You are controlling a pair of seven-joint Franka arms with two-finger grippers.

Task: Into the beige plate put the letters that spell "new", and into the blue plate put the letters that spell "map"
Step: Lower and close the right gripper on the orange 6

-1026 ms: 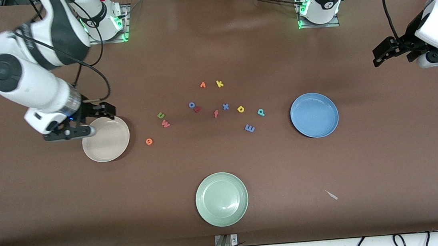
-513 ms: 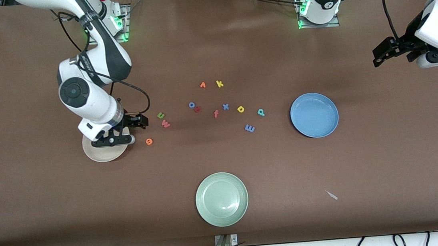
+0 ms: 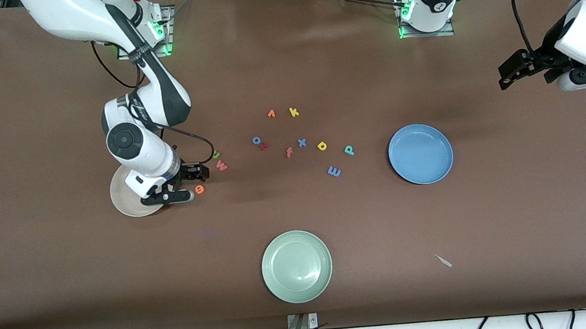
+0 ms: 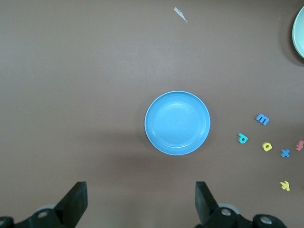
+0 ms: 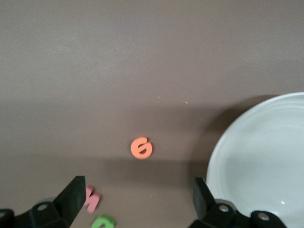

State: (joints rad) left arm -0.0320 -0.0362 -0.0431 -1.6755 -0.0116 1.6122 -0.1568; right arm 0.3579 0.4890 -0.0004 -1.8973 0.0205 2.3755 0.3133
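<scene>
Orange e (image 3: 199, 189) lies flat on the surface, just beside the beige plate (image 3: 123, 201) on the side toward the left arm's end, and a little nearer the front camera than the red w (image 3: 221, 165) and green n (image 3: 215, 154). The right pincer (image 3: 193, 177) hangs low over that spot with its fingers apart and nothing between them. In the right wrist view the e (image 5: 141, 147) sits ahead of the gap between the fingers, roughly on its centre line, so the coming move looks like a short advance and a drop straight onto it. The letter is nearly round, so no turn of the wrist seems needed.

The left pincer (image 3: 523, 68) waits with fingers spread, empty, over bare surface at its own end. The blue plate (image 3: 420, 153) is empty, with the blue m (image 3: 334, 171), yellow a (image 3: 322, 146) and teal p (image 3: 348, 150) lying close by on the surface.
</scene>
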